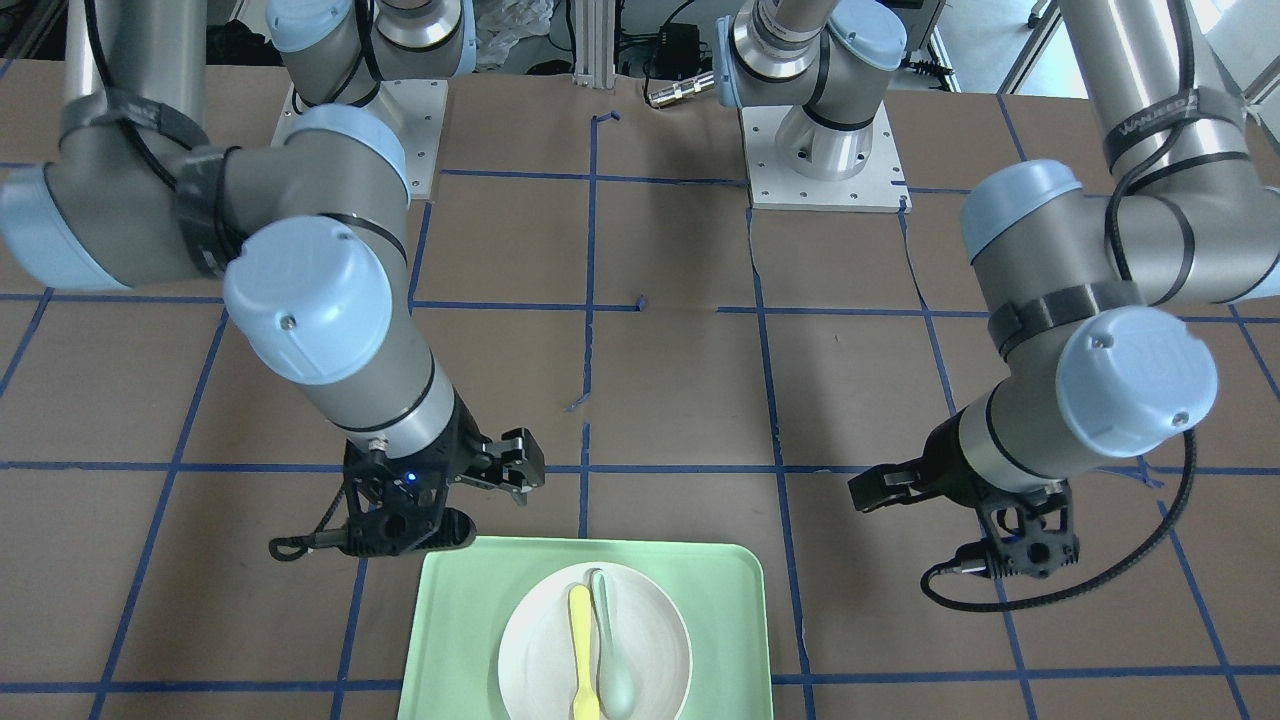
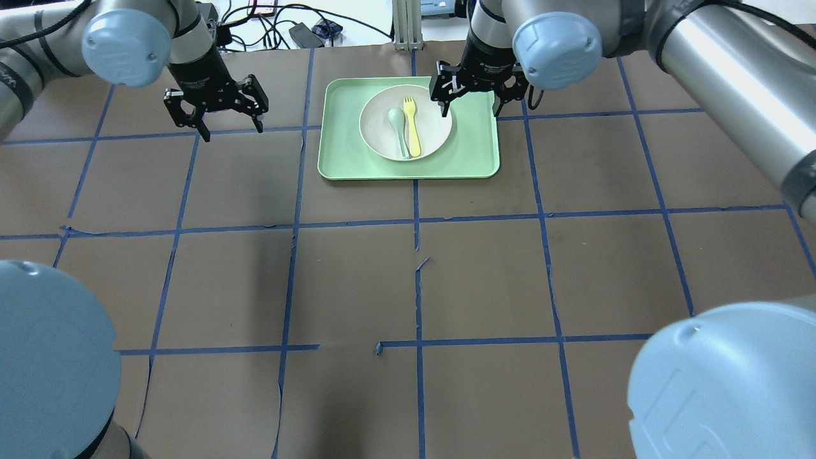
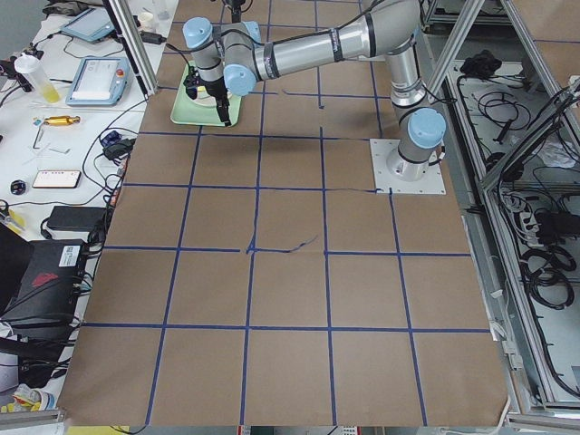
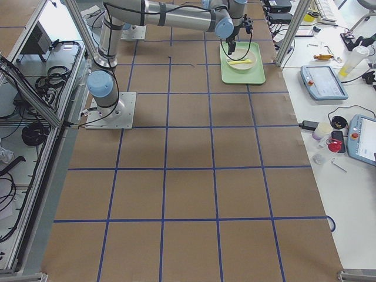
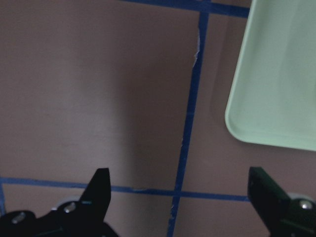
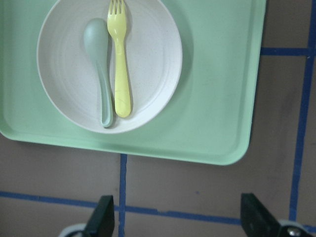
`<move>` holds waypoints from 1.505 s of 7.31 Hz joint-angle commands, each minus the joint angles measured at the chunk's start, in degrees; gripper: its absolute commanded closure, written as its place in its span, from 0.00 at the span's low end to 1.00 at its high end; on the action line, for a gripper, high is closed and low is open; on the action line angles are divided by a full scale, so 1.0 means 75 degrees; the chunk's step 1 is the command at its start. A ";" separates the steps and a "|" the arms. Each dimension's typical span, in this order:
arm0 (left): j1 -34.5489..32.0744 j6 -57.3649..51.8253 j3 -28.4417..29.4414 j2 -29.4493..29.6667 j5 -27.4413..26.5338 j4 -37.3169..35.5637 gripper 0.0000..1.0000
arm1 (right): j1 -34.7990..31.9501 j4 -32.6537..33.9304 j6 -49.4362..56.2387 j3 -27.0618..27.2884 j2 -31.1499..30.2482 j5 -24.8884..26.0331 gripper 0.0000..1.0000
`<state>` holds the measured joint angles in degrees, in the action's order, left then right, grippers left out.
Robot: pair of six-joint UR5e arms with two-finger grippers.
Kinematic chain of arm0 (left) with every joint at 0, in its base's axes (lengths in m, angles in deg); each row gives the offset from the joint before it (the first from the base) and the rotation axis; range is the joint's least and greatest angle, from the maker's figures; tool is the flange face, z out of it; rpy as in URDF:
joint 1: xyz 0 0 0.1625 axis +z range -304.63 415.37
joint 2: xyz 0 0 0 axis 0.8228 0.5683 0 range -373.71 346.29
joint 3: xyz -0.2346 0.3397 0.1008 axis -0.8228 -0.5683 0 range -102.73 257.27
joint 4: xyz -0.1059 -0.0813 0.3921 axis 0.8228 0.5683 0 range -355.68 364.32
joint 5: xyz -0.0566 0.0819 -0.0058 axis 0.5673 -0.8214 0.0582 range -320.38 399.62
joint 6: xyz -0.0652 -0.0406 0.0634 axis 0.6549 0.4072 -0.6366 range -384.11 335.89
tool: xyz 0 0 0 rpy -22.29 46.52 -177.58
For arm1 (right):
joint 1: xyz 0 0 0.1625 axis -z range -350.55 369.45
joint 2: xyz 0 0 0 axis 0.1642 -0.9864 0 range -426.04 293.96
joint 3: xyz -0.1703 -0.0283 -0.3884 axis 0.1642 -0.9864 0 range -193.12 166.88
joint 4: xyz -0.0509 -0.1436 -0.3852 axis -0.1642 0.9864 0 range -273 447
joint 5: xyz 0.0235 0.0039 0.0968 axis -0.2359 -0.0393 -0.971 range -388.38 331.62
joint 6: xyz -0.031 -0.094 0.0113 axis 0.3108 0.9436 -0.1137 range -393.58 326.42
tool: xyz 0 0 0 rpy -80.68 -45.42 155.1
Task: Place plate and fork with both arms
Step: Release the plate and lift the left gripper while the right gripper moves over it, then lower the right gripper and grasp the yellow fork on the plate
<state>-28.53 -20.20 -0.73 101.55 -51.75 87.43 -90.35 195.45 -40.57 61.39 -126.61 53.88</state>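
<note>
We are seeing both arms stretching across the table (image 2: 484,280) toward its far edge, with the wrists bending so that the fingers are pointing down at it. The right gripper (image 2: 470,109) is hanging in the air by the right edge of the tray (image 6: 217,98), its jaws standing wide apart and holding nothing. The left gripper (image 2: 231,131) is hovering over bare table to the left of the tray, well apart from it, with its jaws likewise spread and empty. The mint-green tray is lying at the middle of the table's far edge. The plate (image 6: 153,54) is sitting flat in the middle of the tray. The fork (image 6: 121,69) is lying on the plate, tines toward the table's far edge. A spoon (image 6: 101,74) is lying just beside the fork on its left. Neither gripper is touching the tray, the plate or the fork.
</note>
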 commanded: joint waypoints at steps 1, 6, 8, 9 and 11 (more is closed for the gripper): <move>0.0077 -0.0017 -0.0262 -0.0321 -0.0274 0.0110 0.00 | -0.0205 0.0864 -0.0368 -0.0826 0.1205 -0.0023 0.23; 0.0018 0.0205 -0.1035 -0.0567 -0.0309 -0.1174 0.00 | -0.0275 0.1500 -0.0709 -0.1766 0.2602 -0.0761 0.39; 0.0018 0.0229 -0.1365 -0.0685 -0.0309 -0.1531 0.00 | -0.0275 0.1630 -0.0685 -0.1767 0.2744 -0.0680 0.38; 0.0018 0.0183 -0.1377 -0.0697 -0.0309 -0.1531 0.00 | -0.0275 0.1630 -0.0488 -0.1720 0.2756 -0.0563 0.38; 0.0007 0.0205 -0.1494 -0.0732 -0.0321 -0.1519 0.00 | -0.0275 0.1549 -0.0638 -0.1720 0.2686 -0.0292 0.64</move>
<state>-28.42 -18.68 -11.39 96.30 -54.09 76.07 -92.41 207.45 -44.95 48.44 -106.29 50.97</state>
